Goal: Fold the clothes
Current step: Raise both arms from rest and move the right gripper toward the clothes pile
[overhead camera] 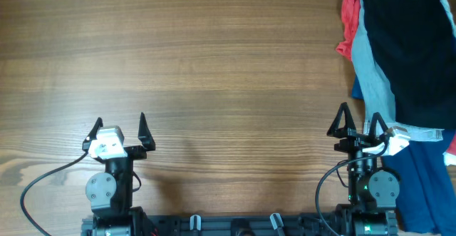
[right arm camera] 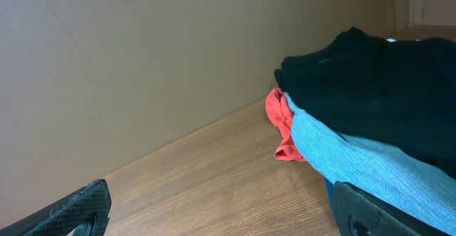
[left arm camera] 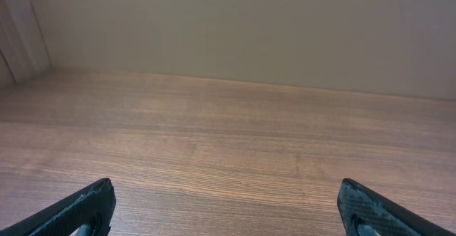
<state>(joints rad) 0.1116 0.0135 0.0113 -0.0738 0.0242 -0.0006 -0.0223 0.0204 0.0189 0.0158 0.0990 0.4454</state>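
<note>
The black garment (overhead camera: 417, 43) lies on top of a pile at the table's far right edge. It also shows in the right wrist view (right arm camera: 377, 86), draped over other cloth. No label shows. My left gripper (overhead camera: 120, 130) is open and empty at the near left, over bare wood (left arm camera: 228, 200). My right gripper (overhead camera: 360, 125) is open and empty at the near right, just left of the pile's near end (right arm camera: 221, 207).
Light-blue denim shorts (overhead camera: 370, 72) and a red cloth (overhead camera: 348, 18) lie under the black garment. A dark blue cloth (overhead camera: 427, 179) lies near the right arm's base. The wooden table (overhead camera: 214, 65) stretches across the left and middle.
</note>
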